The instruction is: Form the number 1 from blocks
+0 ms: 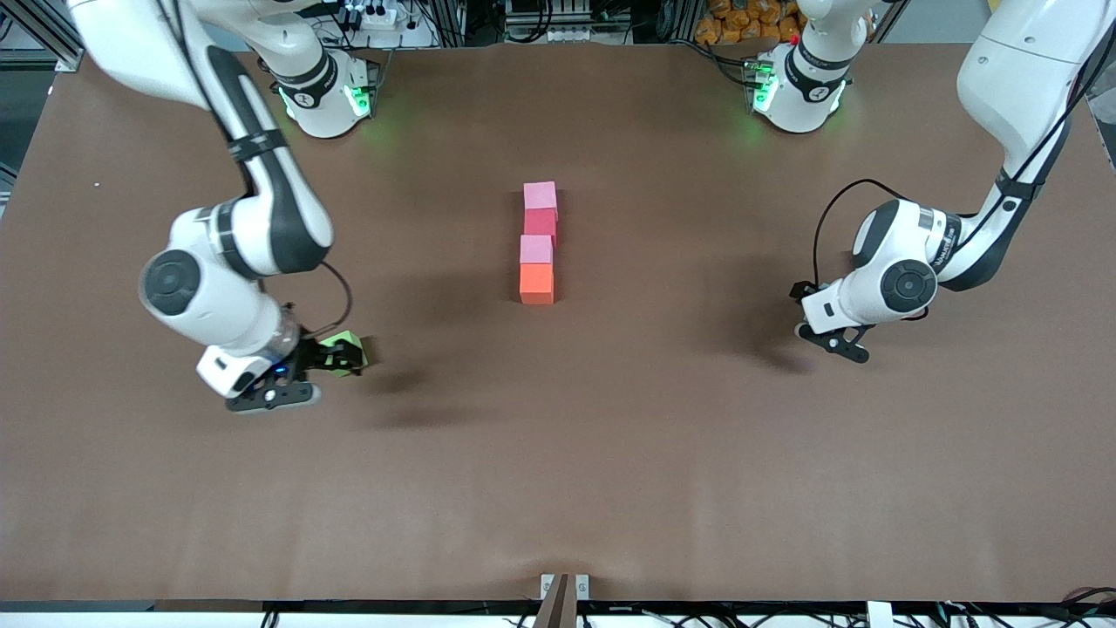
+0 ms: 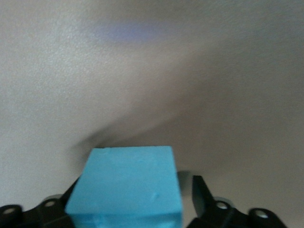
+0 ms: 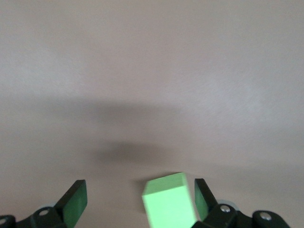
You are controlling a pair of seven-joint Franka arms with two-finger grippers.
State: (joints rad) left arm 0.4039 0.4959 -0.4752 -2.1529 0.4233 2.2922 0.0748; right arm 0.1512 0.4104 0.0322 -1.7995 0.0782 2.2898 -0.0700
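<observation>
Four blocks lie in a line at the table's middle: a light pink block [image 1: 540, 195] nearest the robots' bases, then a crimson block [image 1: 540, 223], a second light pink block [image 1: 536, 249] and an orange block [image 1: 536, 283]. The light blue block [image 2: 128, 190] sits between the fingers of my left gripper [image 2: 135, 199], which is open, with a gap showing beside one finger [image 2: 202, 197]. In the front view the left gripper [image 1: 833, 338] is low over the table toward the left arm's end and hides this block.
A green cube [image 1: 343, 353] lies well below my open right gripper [image 1: 344, 356], toward the right arm's end of the table. In the right wrist view the cube [image 3: 168, 204] appears close to one finger [image 3: 202, 199].
</observation>
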